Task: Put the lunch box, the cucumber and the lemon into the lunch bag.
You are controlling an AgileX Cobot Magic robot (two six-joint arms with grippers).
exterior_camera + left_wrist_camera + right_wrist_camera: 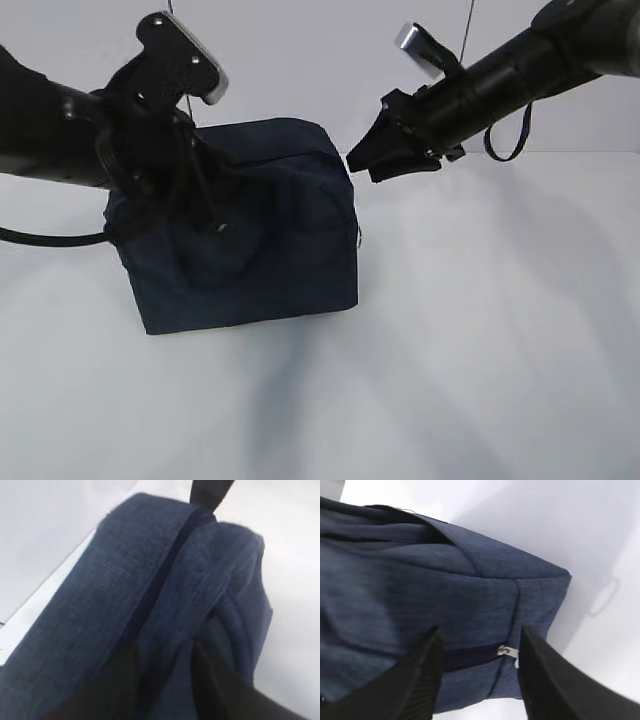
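— One bag only in shot: lunch bag (250,235), dark navy, sits left of centre in the ext. view on the white table (480,350). Zip looks shut along the top.

— Box, cucumber, lemon?

— Can't see any of them in any view.

— Left gripper (205,215)?

— Down over the bag's left half, upper left of frame. In the left wrist view its fingers (120,690) straddle the zip seam at the bottom edge w/ fabric bunched between them, jaws parted. Pinching cloth or not: can't tell.

— Right gripper (375,160)?

— Upper centre-right in the ext. view, just beside the bag's top right corner, maybe touching. Right wrist view: jaws apart, nothing held. Silver zipper pull (509,652) sits between the two fingers (420,675) near the bottom of frame, at the bag's end.
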